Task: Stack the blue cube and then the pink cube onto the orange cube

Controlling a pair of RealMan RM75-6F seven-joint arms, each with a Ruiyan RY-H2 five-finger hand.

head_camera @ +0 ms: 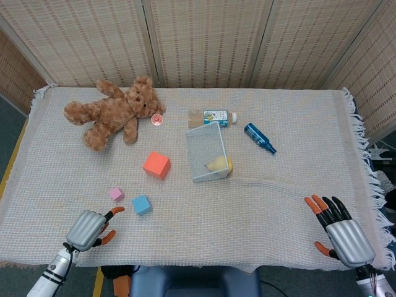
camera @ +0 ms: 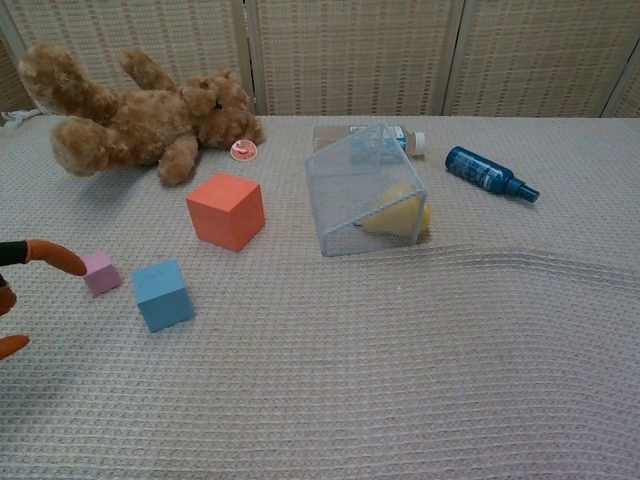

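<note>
Nothing stacked yet. All three cubes sit separately on the cloth-covered bench [head_camera: 278, 204], left of centre.

Small blue foam cube [head_camera: 142, 204]: on the cloth, just in front of and to the right of the small pink foam cube [head_camera: 116, 193], near it but not touching. In the chest view the blue cube stands slightly rotated, one corner toward the camera.

Larger orange foam cube [head_camera: 157, 165]: further back and a little right of the blue cube, apart from both.

Left robot hand [head_camera: 93, 227]: at the near left edge of the bench, holding nothing. Orange fingertips [camera: 55, 256] point forward and to the right. In the chest view one tip lies just beside the pink cube; I cannot tell whether it touches. Fingers look loosely extended, with gaps between them.

Right robot hand [head_camera: 339, 232]: at the near right corner, fingers spread, empty, well apart from all cubes.

Key relation: blue cube lies ahead and to the right of the left robot hand, close by; the pink cube lies between the fingertips and the direct forward line. The left hand is clearly the nearer one.

Judgement: the reach should go to the blue cube first, passing right of the pink cube so as not to nudge it.

Elsewhere: brown teddy bear [head_camera: 111, 114], tipped wire mesh basket [head_camera: 207, 151], dark blue bottle [head_camera: 258, 137].
</note>
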